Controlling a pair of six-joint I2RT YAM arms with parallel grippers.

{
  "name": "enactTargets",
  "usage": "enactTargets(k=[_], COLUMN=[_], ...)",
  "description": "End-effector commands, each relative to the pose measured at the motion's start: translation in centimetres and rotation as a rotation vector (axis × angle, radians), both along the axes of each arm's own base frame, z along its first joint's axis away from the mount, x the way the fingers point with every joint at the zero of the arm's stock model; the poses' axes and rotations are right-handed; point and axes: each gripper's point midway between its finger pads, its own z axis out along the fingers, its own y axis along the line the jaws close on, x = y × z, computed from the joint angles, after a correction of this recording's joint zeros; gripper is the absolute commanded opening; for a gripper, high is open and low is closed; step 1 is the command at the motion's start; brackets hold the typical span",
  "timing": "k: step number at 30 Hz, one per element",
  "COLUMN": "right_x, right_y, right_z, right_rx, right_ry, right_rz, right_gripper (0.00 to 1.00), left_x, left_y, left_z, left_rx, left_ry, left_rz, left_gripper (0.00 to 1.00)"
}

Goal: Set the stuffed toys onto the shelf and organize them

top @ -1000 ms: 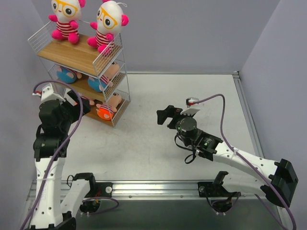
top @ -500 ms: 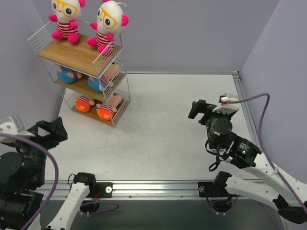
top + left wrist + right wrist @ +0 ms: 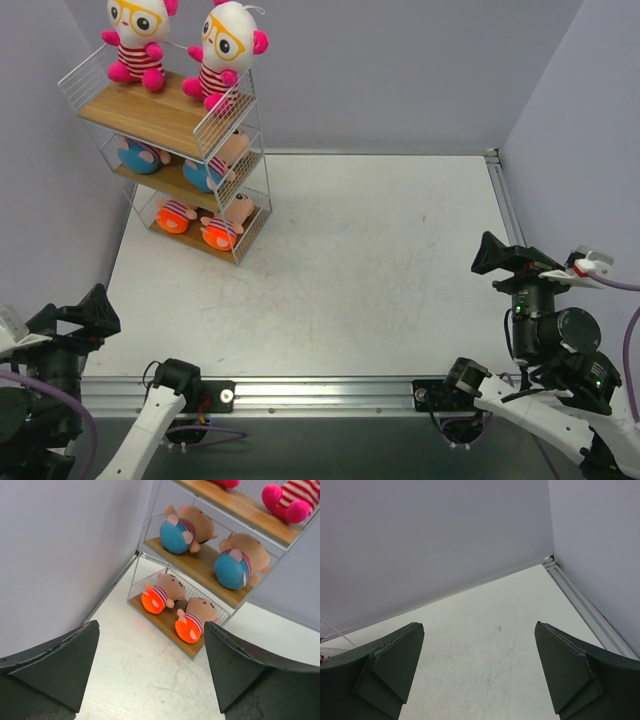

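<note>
- Both arms have pulled back to the near edge. The left gripper [image 3: 72,315], a second ago beside the bottom tier of the three-tier shelf of white wire mesh and light wooden boards [image 3: 150,115], is now at the near left corner.
- The right gripper [image 3: 508,260], earlier over mid-worktop, is now at the near right.
- Each black two-finger gripper has its jaws spread wide, holding nothing.
- The shelf stands at the far left corner of the pale grey worktop [image 3: 350,260].
- On the top tier, two white-headed plush dolls with yellow glasses [image 3: 140,40] [image 3: 225,50] sit upright side by side.
- On the middle tier, two peach-skinned plush dolls in blue bottoms [image 3: 175,532] [image 3: 232,567] lie down.
- On the bottom tier, two peach-skinned plush dolls in orange bottoms [image 3: 156,597] [image 3: 192,622] lie down.
</note>
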Motion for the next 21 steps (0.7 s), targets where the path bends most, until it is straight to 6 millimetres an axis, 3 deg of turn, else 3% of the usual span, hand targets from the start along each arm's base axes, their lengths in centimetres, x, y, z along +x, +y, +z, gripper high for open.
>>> enactTargets(k=[1,7,21], right_x=[-1.0,-1.8,-1.2], right_y=[-1.8,-2.7,-2.1], right_z=[-0.5,-1.0,-1.4], right_rx=[0.001,0.026,-0.006], right_ry=[-0.012,-0.026,-0.009], right_rz=[-0.024,-0.022,-0.027], right_gripper=[1.00,1.00,1.00], left_x=[0.4,1.3,2.6], left_y=[0.4,0.3,0.5], left_z=[-1.4,-1.9,-3.3], left_rx=[0.016,-0.030,-0.088], left_ry=[0.028,0.007,-0.012], left_rz=[0.023,0.030,0.047], left_gripper=[0.94,0.94,0.94])
